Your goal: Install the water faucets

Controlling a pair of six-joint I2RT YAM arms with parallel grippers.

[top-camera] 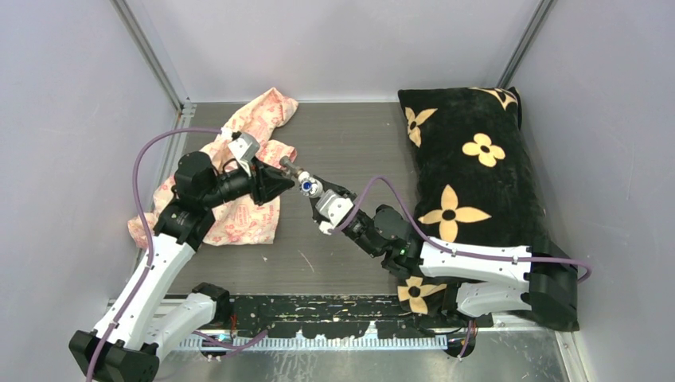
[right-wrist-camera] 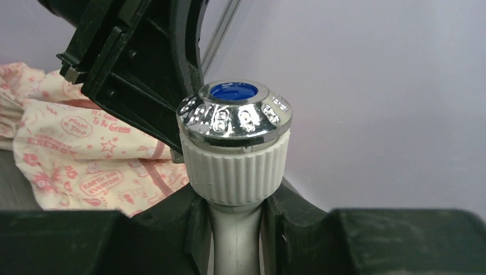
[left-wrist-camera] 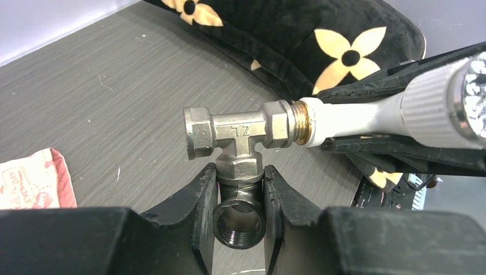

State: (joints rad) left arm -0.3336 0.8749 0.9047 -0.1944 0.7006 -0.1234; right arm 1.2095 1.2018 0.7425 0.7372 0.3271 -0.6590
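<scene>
My left gripper (left-wrist-camera: 239, 172) is shut on the stem of a silver metal T-shaped fitting (left-wrist-camera: 235, 134), above the table in mid-scene (top-camera: 288, 165). My right gripper (right-wrist-camera: 235, 200) is shut on the white plastic tap (right-wrist-camera: 235, 166) just below its ribbed collar. The chrome knob with the blue centre (right-wrist-camera: 235, 109) points up at the camera. The tap's brass threaded tip (left-wrist-camera: 302, 121) sits in the fitting's right port, with a few threads showing. In the top view the two grippers meet tip to tip, left (top-camera: 278, 179) and right (top-camera: 322, 199).
A black pillow with gold flowers (top-camera: 470, 159) lies along the right side, partly under the right arm. A pink patterned cloth (top-camera: 247, 183) lies under the left arm. Grey walls close in three sides.
</scene>
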